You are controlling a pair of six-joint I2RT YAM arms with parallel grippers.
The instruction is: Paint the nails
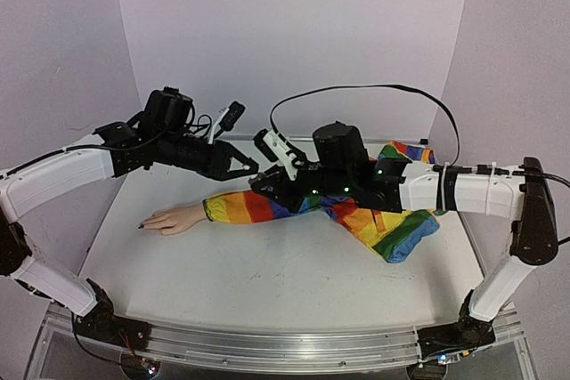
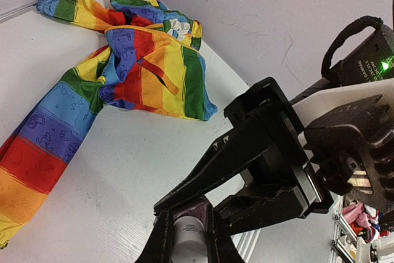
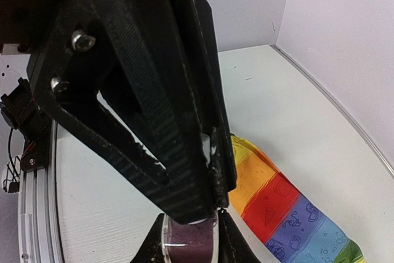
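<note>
The right claw is gripping a small round bottle of dark polish; the left claw is pinching shut, apparently on its cap. The smooth mannequin hand and its nails are lying on the matte white table.

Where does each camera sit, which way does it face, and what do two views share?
Top external: above, behind the bases, looking down on the table, mannequin hand and rainbow sleeve; left arm and right arm show.
Left wrist: on the left arm, looking past the left end effector at the sleeve.
Right wrist: on the right arm, looking past the right end effector across the table.
Shared: both wrist views show the polish bottle gripped.
</note>
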